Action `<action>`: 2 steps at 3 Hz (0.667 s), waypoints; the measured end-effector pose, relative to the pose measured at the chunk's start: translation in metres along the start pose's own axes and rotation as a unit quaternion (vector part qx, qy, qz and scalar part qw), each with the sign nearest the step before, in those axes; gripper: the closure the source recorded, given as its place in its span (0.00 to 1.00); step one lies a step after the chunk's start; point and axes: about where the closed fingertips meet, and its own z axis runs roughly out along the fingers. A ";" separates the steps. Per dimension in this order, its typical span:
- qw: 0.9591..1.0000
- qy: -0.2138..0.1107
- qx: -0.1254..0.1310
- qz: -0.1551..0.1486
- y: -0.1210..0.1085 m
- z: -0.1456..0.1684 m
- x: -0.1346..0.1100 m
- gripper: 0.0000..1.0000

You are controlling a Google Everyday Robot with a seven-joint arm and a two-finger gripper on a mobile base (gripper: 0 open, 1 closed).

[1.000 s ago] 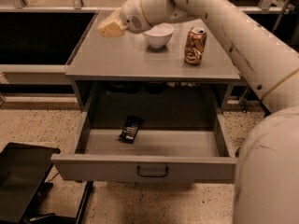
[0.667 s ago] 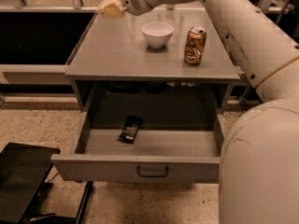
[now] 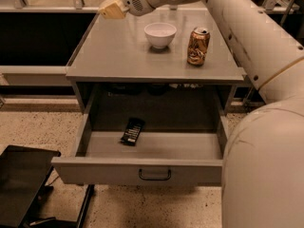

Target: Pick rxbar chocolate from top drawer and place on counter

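The rxbar chocolate [image 3: 132, 131], a flat black bar with white print, lies on the floor of the top drawer [image 3: 142, 171], left of centre about midway from front to back. The drawer is pulled fully out, its black wire handle at the front centre. The counter [image 3: 114, 51] is the grey tabletop above it. My gripper [image 3: 112, 9] has tan fingers and hovers above the counter's far left corner, well away from the bar. My white arm runs from it across the top and down the right side of the view.
A white bowl [image 3: 160, 34] and a dented copper-coloured can [image 3: 198, 46] stand on the counter's right half. A black flat object [image 3: 23, 184] sits on the speckled floor at the lower left. A dark shelf unit stands behind.
My gripper has risen a little. The bar, bowl and can have not moved.
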 end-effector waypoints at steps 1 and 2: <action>1.000 0.000 0.000 0.000 0.000 0.000 0.000 0.35; 1.000 0.000 0.000 0.000 0.000 0.000 0.000 0.12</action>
